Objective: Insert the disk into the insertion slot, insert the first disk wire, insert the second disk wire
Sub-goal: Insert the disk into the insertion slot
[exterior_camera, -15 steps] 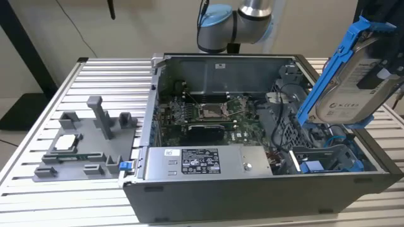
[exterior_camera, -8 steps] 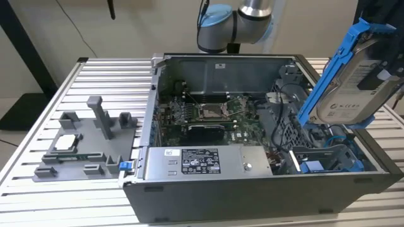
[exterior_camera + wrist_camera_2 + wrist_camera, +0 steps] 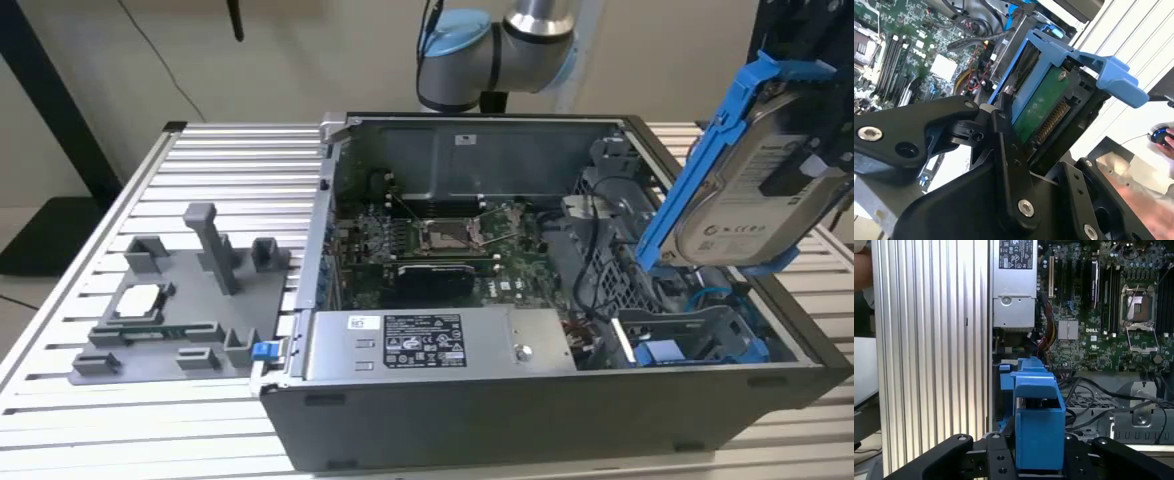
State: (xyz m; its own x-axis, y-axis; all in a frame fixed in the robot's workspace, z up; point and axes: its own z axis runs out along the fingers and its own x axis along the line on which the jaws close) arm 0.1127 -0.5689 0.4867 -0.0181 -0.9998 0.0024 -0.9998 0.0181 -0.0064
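**Exterior view, left to right:** grey fixture plate [image 3: 174,310]; open computer case [image 3: 534,425] with motherboard [image 3: 441,240] and power-supply box [image 3: 427,345], both well aside of the fingers; the insertion slot [image 3: 687,340], below the fingers; the disk [image 3: 747,200], steeply tilted and clear above the slot.

**First wrist view:** the gripper [image 3: 1038,460] has its fingers [image 3: 999,460] clamped on the disk's blue carrier [image 3: 1036,410] (one finger each side).

**Step in hand:** disk insertion, judged not yet seated. It calls for levelling the carrier into the slot.
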